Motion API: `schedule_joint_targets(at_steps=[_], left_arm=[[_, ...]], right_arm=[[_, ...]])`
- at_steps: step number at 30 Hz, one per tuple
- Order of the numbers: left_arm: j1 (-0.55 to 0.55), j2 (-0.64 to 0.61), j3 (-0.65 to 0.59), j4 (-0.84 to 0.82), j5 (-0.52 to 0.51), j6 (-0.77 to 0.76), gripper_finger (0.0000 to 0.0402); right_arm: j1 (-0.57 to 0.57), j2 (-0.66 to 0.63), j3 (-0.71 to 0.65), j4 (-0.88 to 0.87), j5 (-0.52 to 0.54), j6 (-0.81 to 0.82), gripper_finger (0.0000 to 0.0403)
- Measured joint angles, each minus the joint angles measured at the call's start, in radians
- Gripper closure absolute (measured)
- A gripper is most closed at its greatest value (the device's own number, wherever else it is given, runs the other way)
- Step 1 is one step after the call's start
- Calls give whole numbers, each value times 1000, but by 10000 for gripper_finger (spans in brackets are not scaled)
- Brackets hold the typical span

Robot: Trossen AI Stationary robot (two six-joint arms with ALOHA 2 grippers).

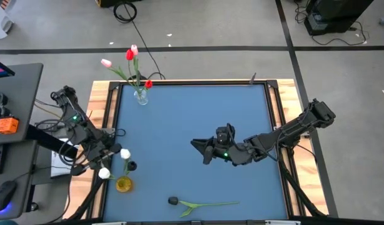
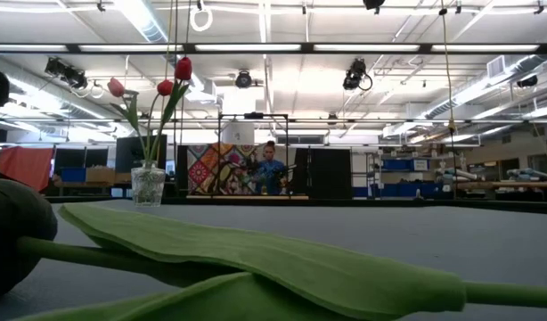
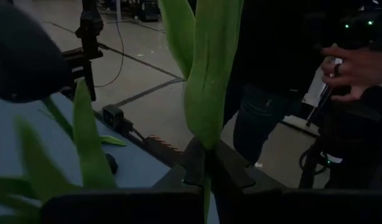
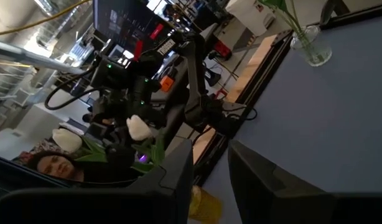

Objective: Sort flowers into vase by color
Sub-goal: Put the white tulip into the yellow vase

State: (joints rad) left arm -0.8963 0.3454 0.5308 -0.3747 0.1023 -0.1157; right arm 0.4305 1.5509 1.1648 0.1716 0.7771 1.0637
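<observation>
A clear glass vase [image 1: 141, 95] [image 2: 148, 186] stands at the table's far left and holds pink and red tulips [image 1: 131, 55] by their stems. A yellow vase [image 1: 124, 184] stands near the left edge, with one white tulip [image 1: 104, 174] at it. My left gripper [image 1: 114, 154] is beside it, shut on the stem of a second white tulip [image 1: 125, 153]. A dark-headed tulip [image 1: 173, 200] [image 2: 256, 259] lies flat on its stem and leaves by the near edge. My right gripper [image 1: 202, 150] [image 4: 209, 171] hovers open over the table's middle, holding nothing. My left gripper pinches the white tulip's green stem [image 3: 205, 167] between its two fingers, just under a long leaf [image 3: 209, 74]. The fingers come level from the table's left side, across the stem. The head stands above the yellow vase; whether the stem's lower end is inside it, I cannot tell.
Wooden rails [image 1: 107, 106] border the blue tabletop. Another dark-headed tulip stands in the yellow vase. A person stands off the table's left, with a hand [image 3: 353, 65] showing. A desk with a mouse and an orange box [image 1: 7, 125] is at far left.
</observation>
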Motion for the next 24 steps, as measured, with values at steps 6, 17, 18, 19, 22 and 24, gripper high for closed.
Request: schedule_joint_targets(at_steps=[6,17,18,19,22,24], left_arm=[[0,0,0,7,0,-67,366],[0,0,5,-47,21,-257,222],[0,0,14,-63,32,-263,212],[0,0,27,-81,47,-264,204],[0,0,89,-153,53,-266,187],[0,0,142,-207,54,-266,184]], right_arm=[[-2,0,0,15,-11,6,293],[-2,0,0,19,-16,18,293],[-2,0,0,19,-20,18,293],[-2,0,0,21,-20,18,293],[-2,0,0,22,-20,18,293],[-2,0,0,22,-20,18,293]])
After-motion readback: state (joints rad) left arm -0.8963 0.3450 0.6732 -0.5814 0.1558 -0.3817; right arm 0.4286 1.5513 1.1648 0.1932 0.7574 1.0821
